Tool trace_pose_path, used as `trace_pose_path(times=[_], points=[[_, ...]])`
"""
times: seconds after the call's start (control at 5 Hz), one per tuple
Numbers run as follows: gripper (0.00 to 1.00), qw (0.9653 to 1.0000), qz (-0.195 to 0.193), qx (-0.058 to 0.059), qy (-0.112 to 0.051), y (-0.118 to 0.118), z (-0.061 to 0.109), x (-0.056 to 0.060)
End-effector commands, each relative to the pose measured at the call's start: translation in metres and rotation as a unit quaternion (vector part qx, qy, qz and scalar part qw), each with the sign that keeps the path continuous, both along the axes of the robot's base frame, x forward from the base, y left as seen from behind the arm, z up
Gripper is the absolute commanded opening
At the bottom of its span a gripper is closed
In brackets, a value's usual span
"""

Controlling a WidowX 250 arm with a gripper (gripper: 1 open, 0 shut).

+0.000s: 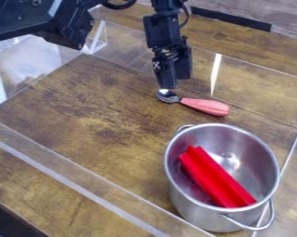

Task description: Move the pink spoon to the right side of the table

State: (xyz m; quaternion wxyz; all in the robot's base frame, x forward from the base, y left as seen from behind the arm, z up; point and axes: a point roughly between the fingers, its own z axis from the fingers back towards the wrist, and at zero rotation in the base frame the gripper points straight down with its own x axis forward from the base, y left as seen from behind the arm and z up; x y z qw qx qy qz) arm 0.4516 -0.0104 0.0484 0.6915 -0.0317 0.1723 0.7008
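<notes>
Partly we lose the pink spoon (195,102) bowl behind the gripper (169,85), jaws spread wide, holding nothing, steel pot (221,177) holding red sticks (214,177), table (89,111).

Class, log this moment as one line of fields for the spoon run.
pincer: open, just above bowl end of spoon | spoon: flat on table, not gripped | pot: near spoon, holds red sticks

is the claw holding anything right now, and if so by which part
Nothing is held. The open claw hangs just above the silver bowl end of the pink spoon, which lies flat on the table.
</notes>
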Motion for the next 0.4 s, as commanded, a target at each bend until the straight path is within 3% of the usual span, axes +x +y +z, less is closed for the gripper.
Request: trace_pose_path(times=[0.0,0.2], points=[[1.0,0.9997,-0.011,-0.001,-0.022,-0.0108,0.0123,0.0002],[1.0,0.9996,-0.02,-0.004,-0.017,-0.0162,0.0058,0.001]])
